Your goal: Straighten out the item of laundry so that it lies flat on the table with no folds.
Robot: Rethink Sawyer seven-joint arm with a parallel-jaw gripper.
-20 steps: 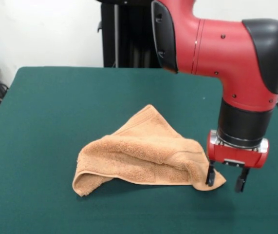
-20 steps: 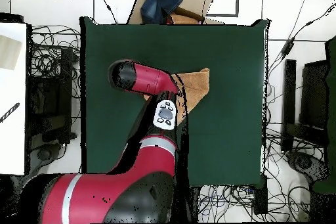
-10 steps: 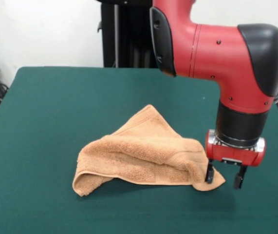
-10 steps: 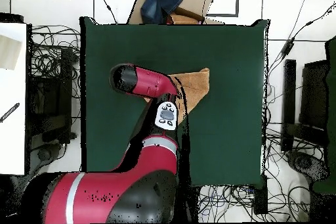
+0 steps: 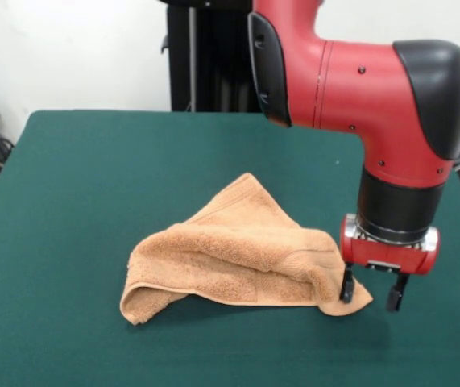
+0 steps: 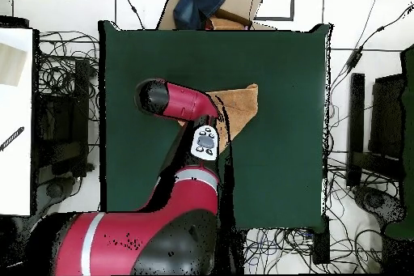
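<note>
Pincer (image 5: 369, 291) spread open, two dark fingers pointing down, one finger (image 5: 346, 285) planted at the near right corner of the towel (image 5: 238, 256), the other finger just off the cloth over bare green. Nothing clamped between them. Hung from a red and black arm (image 5: 375, 97) coming down from above. Under and all around the pincer, a dark green surface (image 5: 93, 177), broad, far larger than the cloth. Beyond the surface's far edge, a white wall and a black upright post. In the overhead view, tangled cables on the floor around the surface, and a cardboard box (image 6: 230, 2) with dark blue cloth at one edge. In the front view, left of the pincer, the towel: peach-orange terry, crumpled into a rough triangle, folded over itself, one corner pointing away, a rolled fold at the far left end, hem band visible along the edges.
</note>
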